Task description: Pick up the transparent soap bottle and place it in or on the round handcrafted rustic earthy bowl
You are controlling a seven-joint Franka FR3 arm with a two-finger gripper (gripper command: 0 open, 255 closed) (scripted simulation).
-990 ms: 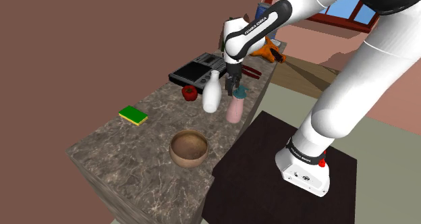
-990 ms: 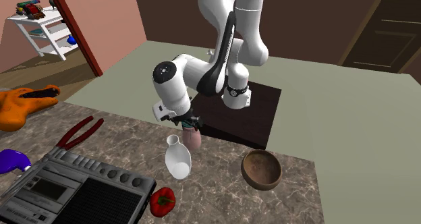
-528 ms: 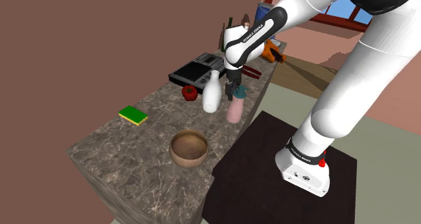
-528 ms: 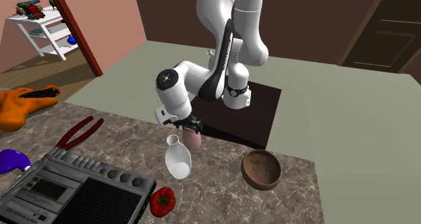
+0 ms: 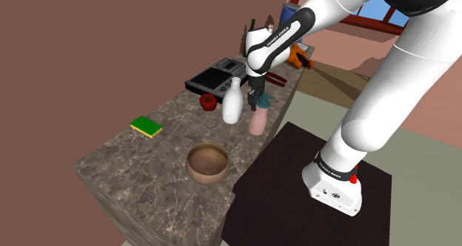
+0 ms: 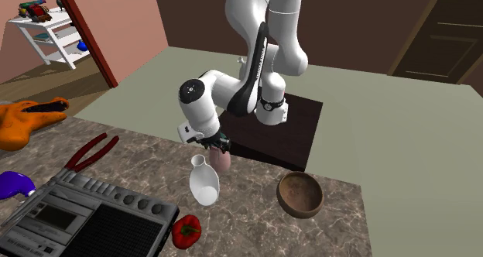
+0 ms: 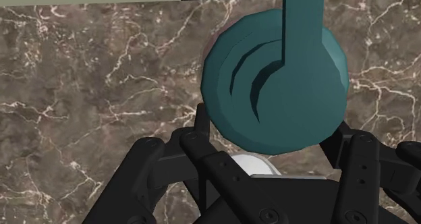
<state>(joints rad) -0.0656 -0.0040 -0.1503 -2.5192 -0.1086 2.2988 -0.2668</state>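
Note:
The soap bottle (image 5: 256, 121) has a pale pink body and a teal pump top. It stands upright on the marble counter (image 5: 133, 170), near the edge by the stand. My gripper (image 5: 257, 101) points straight down over it, fingers shut on the bottle just under the pump head. In the wrist view the teal pump head (image 7: 276, 88) sits between my black fingers (image 7: 200, 121) and hides their tips. From the second exterior view, the gripper (image 6: 220, 147) covers the top of the bottle (image 6: 224, 161). The brown round bowl (image 5: 207, 163) (image 6: 300, 194) stands empty nearer the counter's end.
A white vase (image 5: 232, 102) (image 6: 204, 182) stands right beside the bottle. A red pepper (image 5: 208, 101), a dark radio (image 5: 215, 76), red-handled pliers (image 6: 93, 151) and a green-and-yellow sponge (image 5: 146, 126) lie on the counter. The dark stand (image 5: 296, 185) adjoins the counter edge.
The hand has shifted slightly over the bottle, and the fingers have closed in around its top. The bottle and the bowl have stayed in place.

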